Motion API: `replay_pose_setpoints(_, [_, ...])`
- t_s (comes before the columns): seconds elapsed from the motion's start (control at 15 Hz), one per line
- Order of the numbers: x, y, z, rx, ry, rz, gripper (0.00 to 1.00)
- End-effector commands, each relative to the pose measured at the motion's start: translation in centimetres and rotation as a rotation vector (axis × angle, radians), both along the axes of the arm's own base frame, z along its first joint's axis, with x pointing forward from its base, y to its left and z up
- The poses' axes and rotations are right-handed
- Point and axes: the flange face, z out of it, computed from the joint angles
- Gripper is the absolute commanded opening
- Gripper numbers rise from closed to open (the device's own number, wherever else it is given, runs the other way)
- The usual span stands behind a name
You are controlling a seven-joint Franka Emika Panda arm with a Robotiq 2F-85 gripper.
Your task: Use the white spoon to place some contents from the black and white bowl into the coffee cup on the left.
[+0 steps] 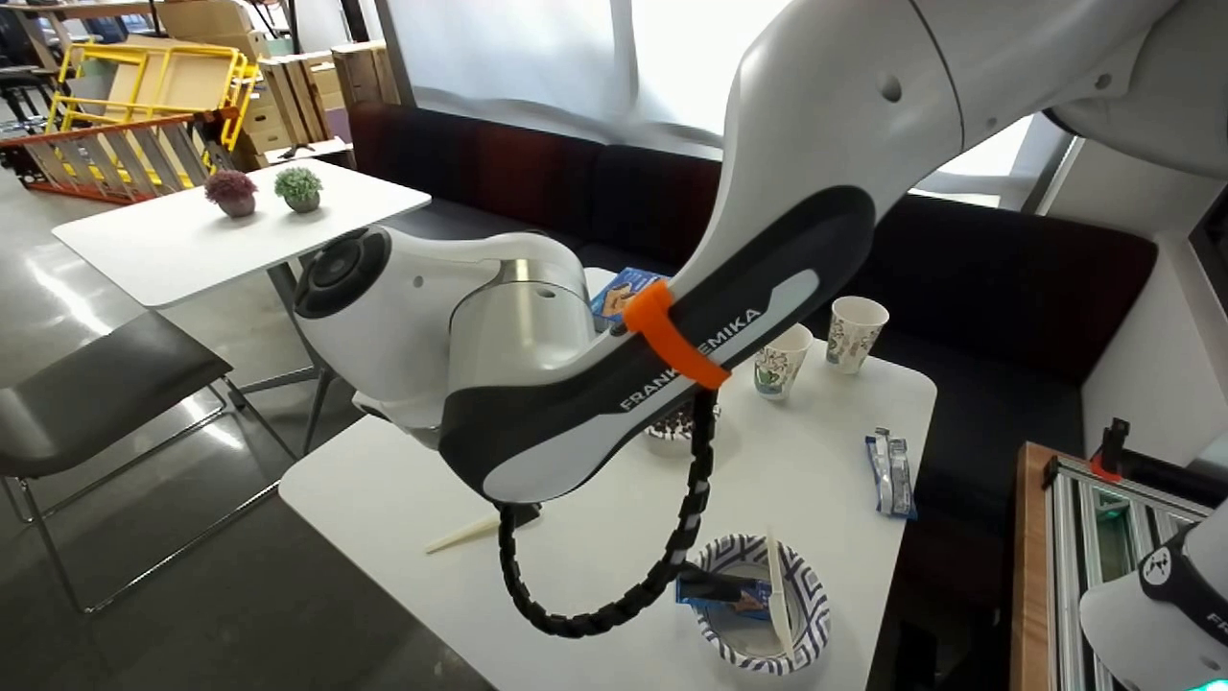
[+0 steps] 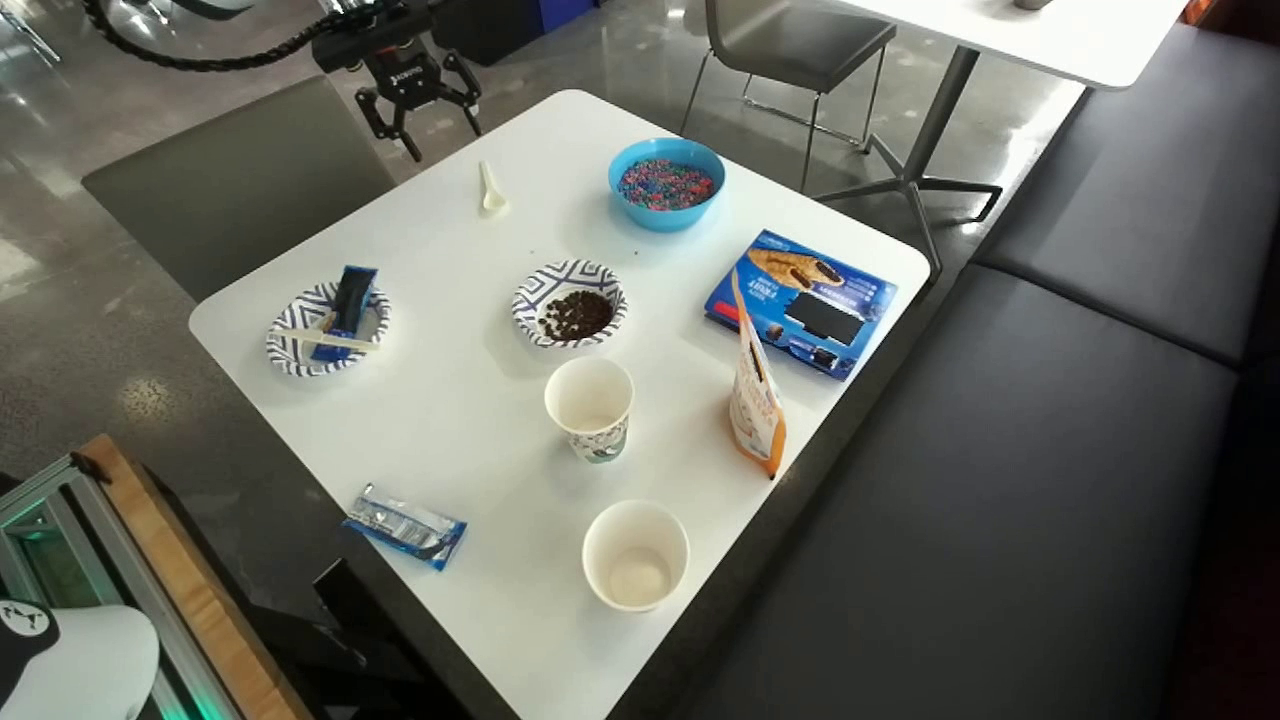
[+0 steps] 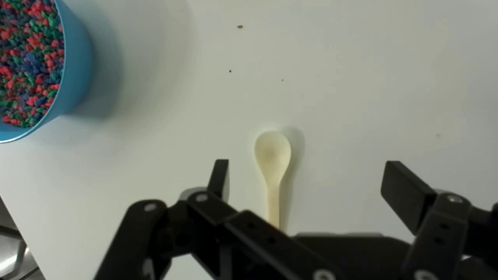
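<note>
Tabletop [image 2: 455, 440]: plain white, alongside a long black bench seat [image 2: 1000, 450], with a blue bowl [image 2: 655, 220] of coloured bits [image 2: 665, 185] on it too
White spoon [image 3: 273, 171]: lying on the tabletop, not picked up; handle end is hidden behind the gripper [image 3: 309, 174] in the wrist view
Gripper: spread wide, nothing pinched, hanging above the tabletop near the spoon
Black and white bowl [image 2: 546, 284]: upright around mid-table, brown bits [image 2: 577, 315] inside, so plenty to scoop imo
Coffee cup [image 2: 592, 405]: upright, nearer that bowl and left of the second cup [image 2: 635, 555] in both exterior views, so probably the target. No brown bits in it that I can make out, though the bottom's kinda washed out
Spoon job so far: nothing ticked off, I'd say, just in position for the grab
Cup's waiting on: grab, scoop, carry across, tip it in
</note>
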Motion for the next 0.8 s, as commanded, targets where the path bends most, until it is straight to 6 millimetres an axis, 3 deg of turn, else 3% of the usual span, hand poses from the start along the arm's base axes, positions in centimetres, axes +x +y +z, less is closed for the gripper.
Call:
replay_pose_setpoints(0.0, [0.6,0.4,-1.3,-0.014,0.013,-0.006,1.00])
replay_pose_setpoints(0.73, [4.8,2.5,-8.0,-0.044,0.039,0.072,1.00])
